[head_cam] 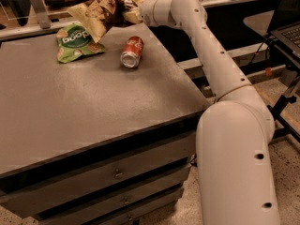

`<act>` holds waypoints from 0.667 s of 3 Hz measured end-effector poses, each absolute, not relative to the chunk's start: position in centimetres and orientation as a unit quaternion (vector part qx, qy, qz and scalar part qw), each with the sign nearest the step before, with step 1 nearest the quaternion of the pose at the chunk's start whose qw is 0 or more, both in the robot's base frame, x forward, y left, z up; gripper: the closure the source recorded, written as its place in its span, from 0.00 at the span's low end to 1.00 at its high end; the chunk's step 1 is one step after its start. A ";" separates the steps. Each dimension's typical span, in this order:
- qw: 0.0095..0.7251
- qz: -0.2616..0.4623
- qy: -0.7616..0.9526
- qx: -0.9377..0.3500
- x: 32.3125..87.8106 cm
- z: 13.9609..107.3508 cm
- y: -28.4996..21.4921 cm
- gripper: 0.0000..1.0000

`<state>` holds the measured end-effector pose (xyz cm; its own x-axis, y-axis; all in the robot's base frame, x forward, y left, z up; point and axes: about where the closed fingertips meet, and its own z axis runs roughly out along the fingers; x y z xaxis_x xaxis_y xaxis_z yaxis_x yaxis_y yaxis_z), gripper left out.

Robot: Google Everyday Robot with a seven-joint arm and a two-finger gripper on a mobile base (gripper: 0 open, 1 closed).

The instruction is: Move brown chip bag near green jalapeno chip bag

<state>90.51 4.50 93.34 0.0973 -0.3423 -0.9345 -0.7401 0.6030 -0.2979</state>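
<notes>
Item one: brown chip bag (96, 13), a large, crinkled, dark-brown and cream-yellow bag, held aloft at the far edge of the tabletop (84, 107), its lower cream corner pointing down toward the green bag and overlapping that bag's upper right edge in this view (whether the two touch cannot be told). Item two: tool (127, 14), cream-coloured, at the far edge of the tabletop above its back right part, clamped on the right end of the brown chip bag. Item three: green jalapeno chip bag (75, 41), a small, light-green bag with a dark green round logo and white lettering, lying flat on the far left part of the tabletop, just below and left of the brown bag. Item four: red soda can (131, 52), lying on its side on the tabletop, silver end facing the camera, right of the green bag and near it, below the tool. Item five: arm (211, 55), white and jointed, reaching from the lower right up and leftward over the right corner of the tabletop to the tool. Item six: the arm's upper part, white and rounded, held above the speckled floor (286, 172) just beside the right front corner of the furniture. Item seven: drawers (117, 175), dark grey, stacked beneath the grey tabletop, each with a small metal fitting at its centre.
</notes>
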 end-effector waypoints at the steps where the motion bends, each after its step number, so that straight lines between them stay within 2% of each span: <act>1: 0.598 0.160 0.666 -0.416 90.9 91.8 4.5 0.82; 2: 0.593 0.154 0.672 -0.416 91.3 91.5 4.5 0.59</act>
<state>91.31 4.50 91.51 0.0499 -0.3762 -0.9252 -0.7413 0.6069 -0.2868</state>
